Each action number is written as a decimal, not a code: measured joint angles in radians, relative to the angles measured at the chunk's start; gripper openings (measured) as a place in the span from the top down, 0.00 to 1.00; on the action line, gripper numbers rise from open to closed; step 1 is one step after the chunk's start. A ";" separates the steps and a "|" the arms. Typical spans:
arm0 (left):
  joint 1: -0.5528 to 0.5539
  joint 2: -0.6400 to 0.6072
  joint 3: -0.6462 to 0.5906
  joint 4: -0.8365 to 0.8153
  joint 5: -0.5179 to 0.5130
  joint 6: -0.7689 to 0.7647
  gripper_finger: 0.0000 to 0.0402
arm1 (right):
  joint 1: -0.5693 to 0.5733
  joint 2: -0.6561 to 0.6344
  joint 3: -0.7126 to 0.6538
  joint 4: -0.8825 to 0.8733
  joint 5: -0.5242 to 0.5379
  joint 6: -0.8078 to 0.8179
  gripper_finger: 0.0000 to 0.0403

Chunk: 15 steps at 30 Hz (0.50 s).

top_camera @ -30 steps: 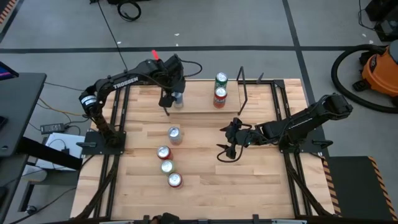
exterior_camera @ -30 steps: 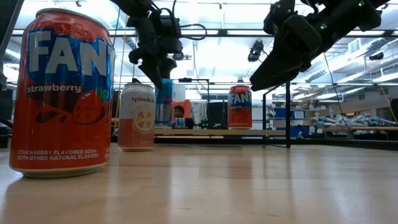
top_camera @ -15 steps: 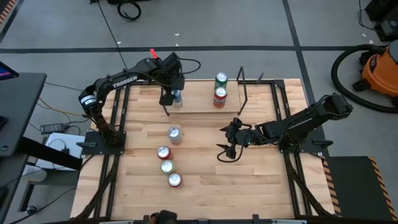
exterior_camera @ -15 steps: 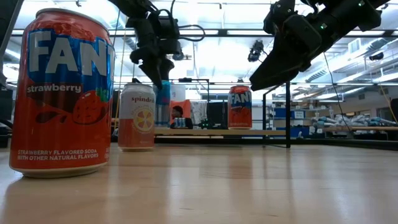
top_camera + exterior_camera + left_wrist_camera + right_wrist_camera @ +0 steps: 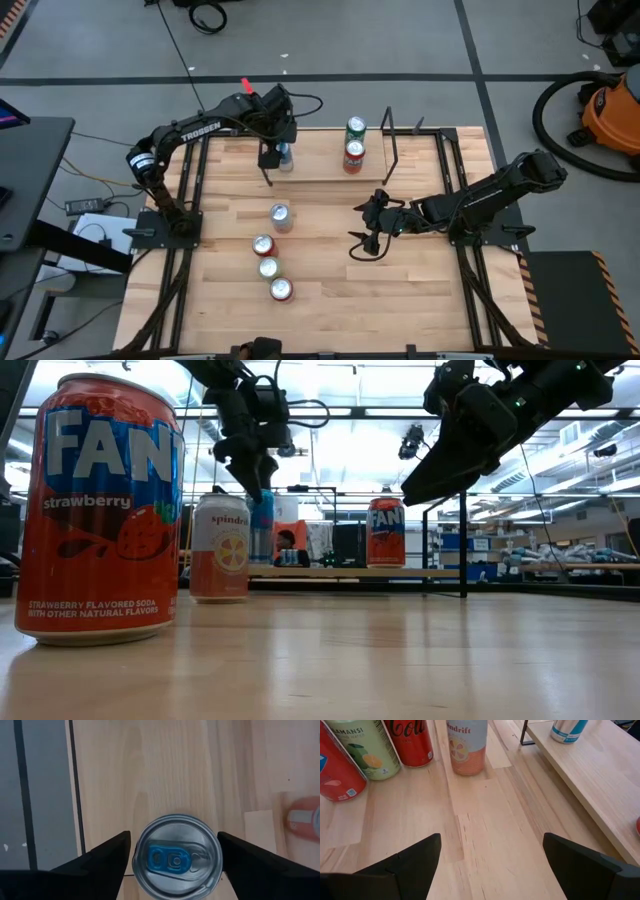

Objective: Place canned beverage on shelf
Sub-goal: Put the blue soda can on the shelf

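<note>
While its fingers are standing spread on either side of the blue-tabbed can (image 5: 177,862), the left gripper (image 5: 272,157) is hovering upper centre, the can sitting on the shelf (image 5: 320,165). Centre right, the right gripper (image 5: 364,238) is waiting spread over the tabletop (image 5: 400,290).

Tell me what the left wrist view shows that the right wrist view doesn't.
Only the left wrist view shows the can's silver top with its blue tab, sitting in the gap between the open left gripper fingers. Only the right wrist view shows four cans standing on the table: a red and blue one, a green one, a red cola and an orange-banded one, beyond the open right gripper. Both show the blue-tabbed can standing on the shelf.
</note>
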 joint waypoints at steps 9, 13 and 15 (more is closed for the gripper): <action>-0.018 0.000 0.000 0.012 -0.046 -0.027 0.22 | 0.000 0.000 0.000 0.004 0.000 0.000 0.10; -0.054 0.000 0.002 0.031 -0.147 0.023 0.22 | 0.000 0.000 0.000 0.004 0.000 0.000 0.10; -0.074 0.000 0.002 0.030 -0.172 0.033 0.22 | 0.000 0.000 0.000 0.004 0.000 0.000 0.10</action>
